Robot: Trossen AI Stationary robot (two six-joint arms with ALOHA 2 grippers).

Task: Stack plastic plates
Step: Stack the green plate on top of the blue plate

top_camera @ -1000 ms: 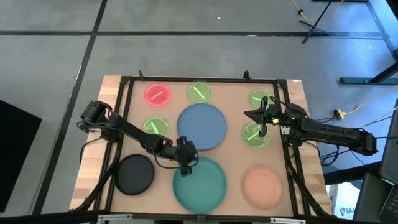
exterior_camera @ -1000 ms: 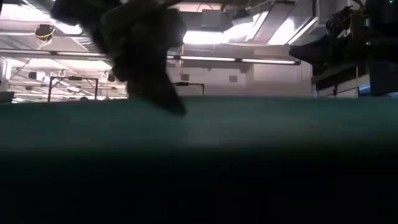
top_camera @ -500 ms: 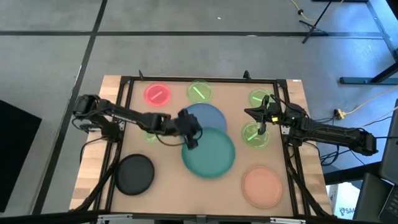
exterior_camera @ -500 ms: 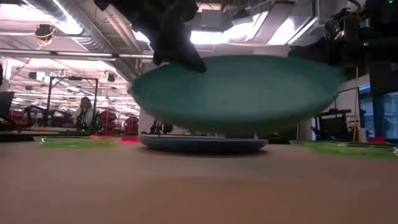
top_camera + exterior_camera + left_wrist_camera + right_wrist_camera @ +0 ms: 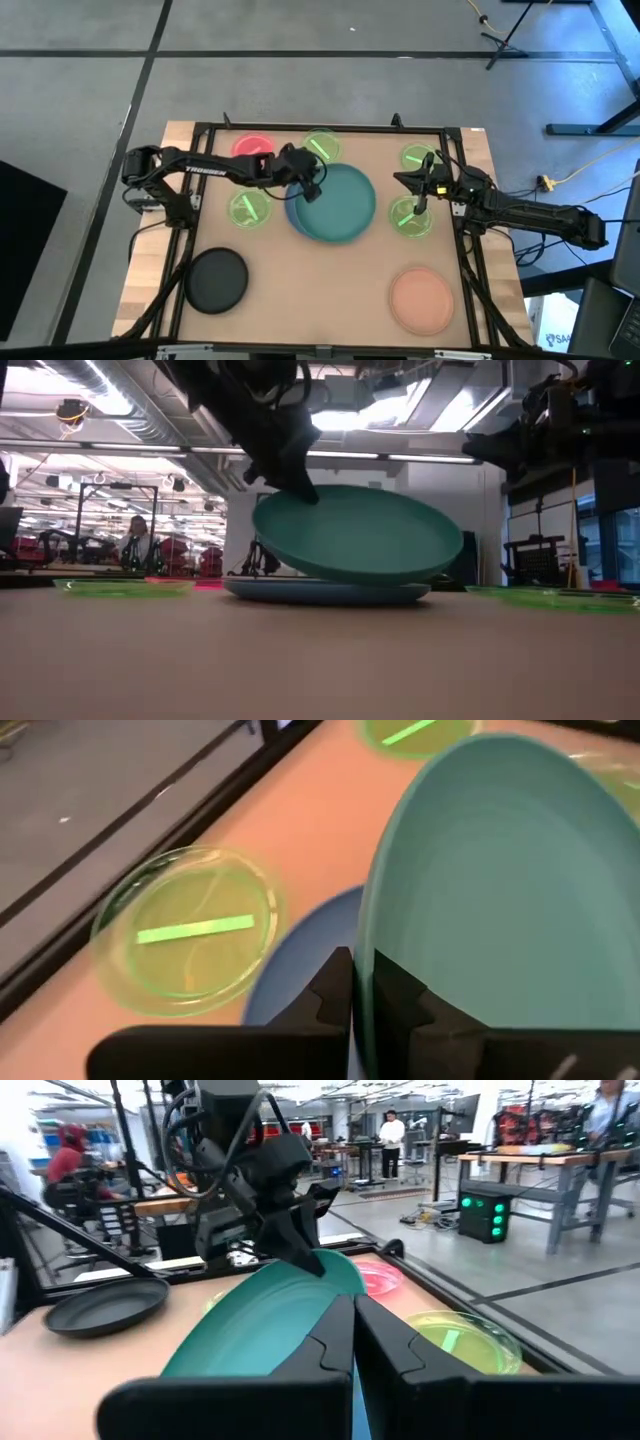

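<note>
A: What does the left gripper (image 5: pixel 312 189) hold?

B: It is clamped on the rim of the teal plate (image 5: pixel 338 204). In the left wrist view the 2 fingers (image 5: pixel 330 995) pinch the edge of this plate between them.

A: And where is the teal plate?

B: It hangs tilted above the blue plate (image 5: pixel 325 591), which lies flat near the middle of the table (image 5: pixel 330 275). In the low view the far lower edge of the teal plate is close to the blue one; I cannot tell if they touch.

A: The right gripper (image 5: pixel 419 197)?

B: It hovers over a small green plate (image 5: pixel 408 217) on the right side. In its wrist view the fingers are pressed together with nothing between them.

A: The other plates?

B: The black plate (image 5: pixel 217 279) is at the near left, the peach plate (image 5: pixel 421 300) at the near right. The pink-red plate (image 5: pixel 247 146) is at the far left, and 3 more green ones lie around, 1 just beside the left arm (image 5: pixel 247 209).
</note>
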